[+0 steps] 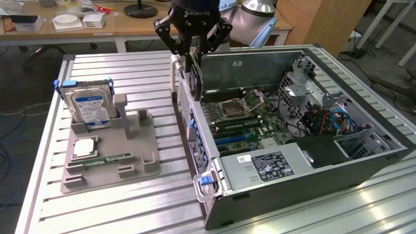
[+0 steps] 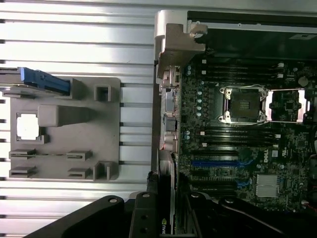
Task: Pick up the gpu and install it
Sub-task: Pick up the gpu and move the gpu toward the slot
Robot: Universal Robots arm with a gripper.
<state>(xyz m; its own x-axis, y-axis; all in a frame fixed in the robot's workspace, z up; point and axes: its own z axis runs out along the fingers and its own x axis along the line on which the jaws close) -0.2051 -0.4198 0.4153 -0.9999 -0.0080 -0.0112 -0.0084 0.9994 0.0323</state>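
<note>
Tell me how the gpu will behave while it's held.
The gpu is probably stiff: it hangs straight from the gripper. Thin and flat, it is likely light. Such a thin card may be fragile if knocked against the case.

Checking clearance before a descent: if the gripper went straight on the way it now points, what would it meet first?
Likely the computer case's rear wall, or the motherboard just inside it. The gpu held in the gripper would touch first. Depth is unclear.
</note>
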